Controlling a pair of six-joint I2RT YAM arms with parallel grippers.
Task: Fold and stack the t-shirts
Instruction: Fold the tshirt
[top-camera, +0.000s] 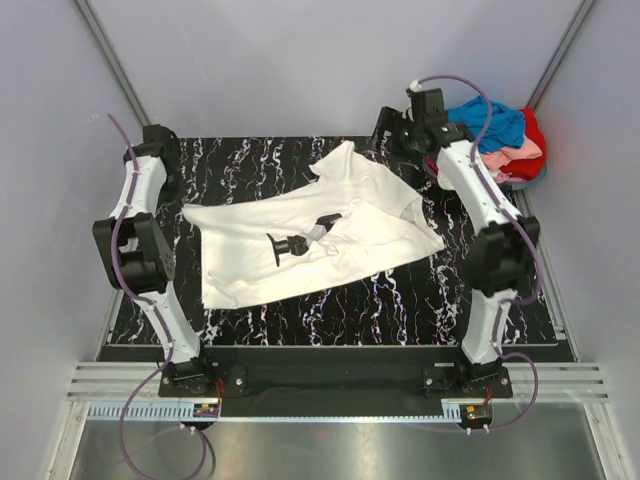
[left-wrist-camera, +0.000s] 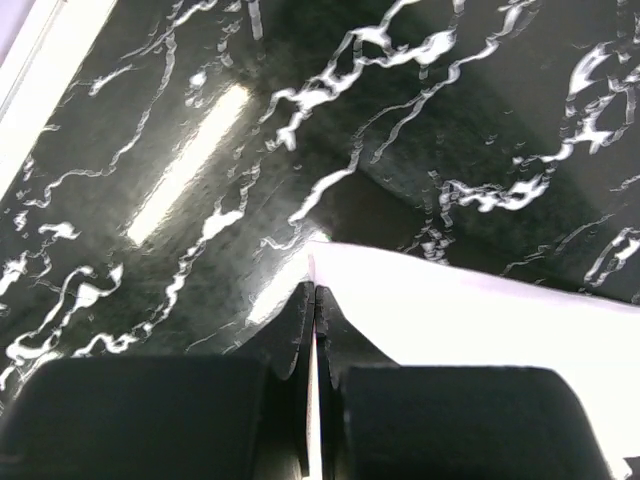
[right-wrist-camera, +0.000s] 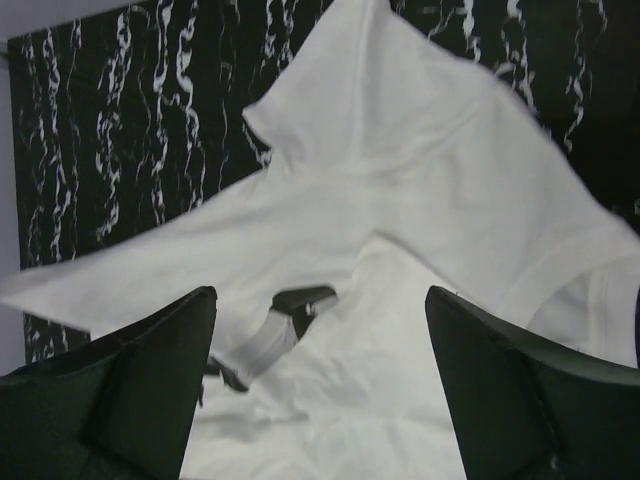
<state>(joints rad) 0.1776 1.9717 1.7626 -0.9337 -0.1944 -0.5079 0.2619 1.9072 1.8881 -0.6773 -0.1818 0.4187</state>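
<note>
A black tabletop (top-camera: 400, 300) veined with white fills the scene. One cream-white tee (top-camera: 240, 250) lies spread across its middle. It sits crooked to the edges, with one sleeve pointing at the far edge and soft wrinkles through the body. A pile (top-camera: 500, 140) of blue, red and pink tees sits at the far right corner.

The left fingers (left-wrist-camera: 290, 340) are pressed together on the very tip of a corner of the tee, low over the tabletop. Only a sliver of cloth sits between them. The right fingers (right-wrist-camera: 150, 380) are spread wide and hold nothing. They hang above the tee near the far right corner, close to the pile.

The likely trouble is that thin pinch. A quick pull could slide the corner out and drop the fold halfway. If the left side lifts alone, the rest of the tee may drag and bunch, giving a skewed fold. The crooked lie and the wrinkles could also get pressed into the fold. The right arm works beside the pile and might brush it.
</note>
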